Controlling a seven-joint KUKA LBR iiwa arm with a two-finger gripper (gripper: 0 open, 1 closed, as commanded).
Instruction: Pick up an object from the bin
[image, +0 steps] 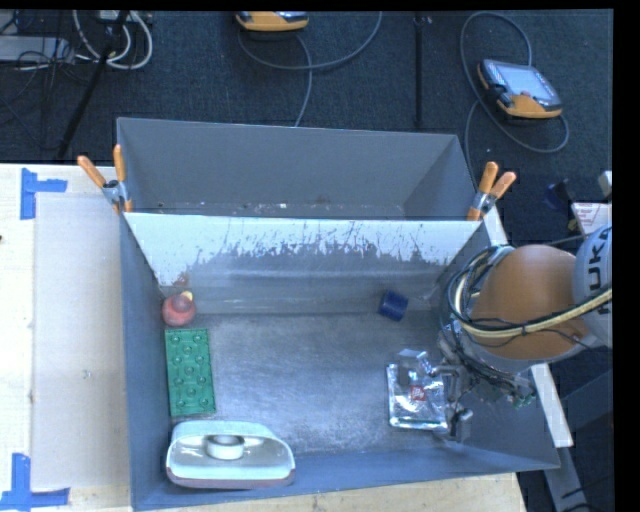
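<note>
Grey bin (300, 370), seen from above, with sloping walls and a scuffed floor. Left to right: a pink knob (179, 308) sits at the foot of the left wall. Just below it a green plate (189, 372), studded, lies flat. A white case (228, 455), oval with a small roll on top, is near the front-left corner. A blue block (393, 305) stands alone by the back wall, right of centre. A foil packet (415, 400), crumpled, lies on the floor at the right, with the gripper (452, 400) at its right edge. Whether the gripper is apart or together cannot be told, and nothing is seen held in it.

The packet is judged light, soft and crinkly, probably slippery and apt to deform. A raised fold along its right edge looks the best hold.

The middle of the floor is open. The right wall slopes close behind the gripper, and the front wall is near the packet.
</note>
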